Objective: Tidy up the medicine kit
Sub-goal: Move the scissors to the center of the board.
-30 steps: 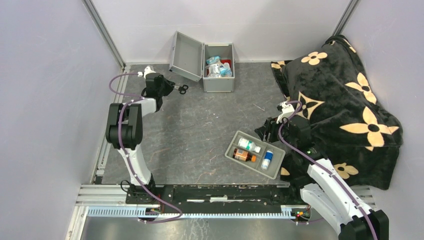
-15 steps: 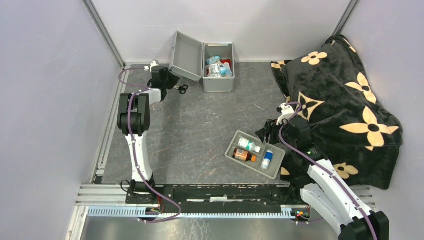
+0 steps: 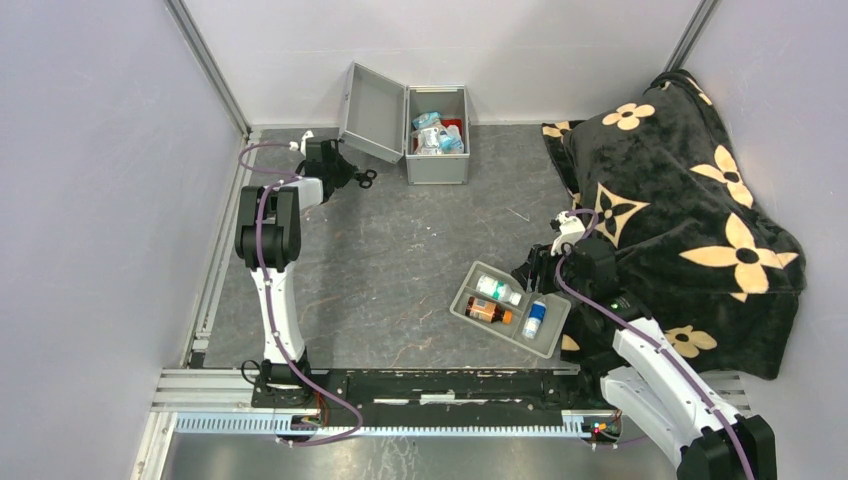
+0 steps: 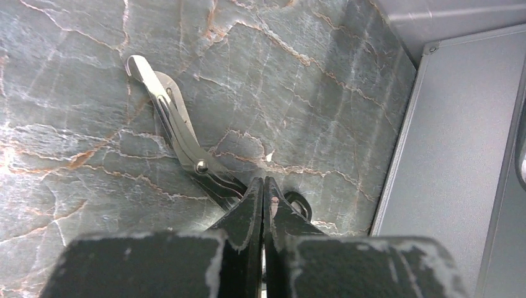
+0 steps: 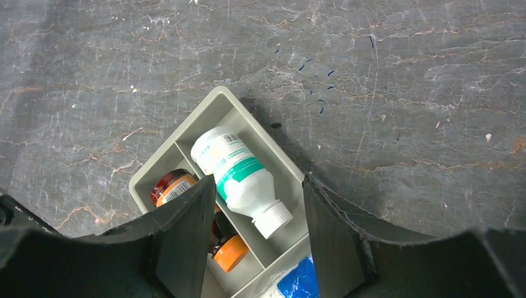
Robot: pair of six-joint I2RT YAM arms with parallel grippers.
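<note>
Judging by how things lay, the task was partway through. The left gripper (image 4: pixel 263 184) had its jaws pressed together, tips down at the handle end of a pair of scissors (image 4: pixel 180 133). The blades ran forward and to the left of the jaws, flat on the table. Whether the tips actually pinched a handle loop could not be told. The scissors were not yet in the kit.

Just to the right of those jaws, close beside the scissors, stood the medicine kit (image 3: pixel 437 165). It was a boxy silver-grey metal case near the back wall, its lid (image 3: pixel 372 112) swung open to the left and standing tilted. Inside were some pale wrapped packets and something red, loosely heaped rather than sorted.

Well apart, further right, the grey divided tray (image 3: pixel 551 330) sat under the right gripper (image 5: pixel 255 186), whose jaws were spread and held nothing. Seen between them, below the tips, a white bottle (image 5: pixel 239 177) lay on its side in one compartment. A brown bottle with an orange cap (image 5: pixel 177 186) lay in the compartment under the left jaw. A blue-capped bottle (image 3: pixel 535 318) lay nearer the gripper's base. All three apparently had yet to go to the kit. A black flowered blanket (image 3: pixel 690 180) was heaped to the right of these jaws.
</note>
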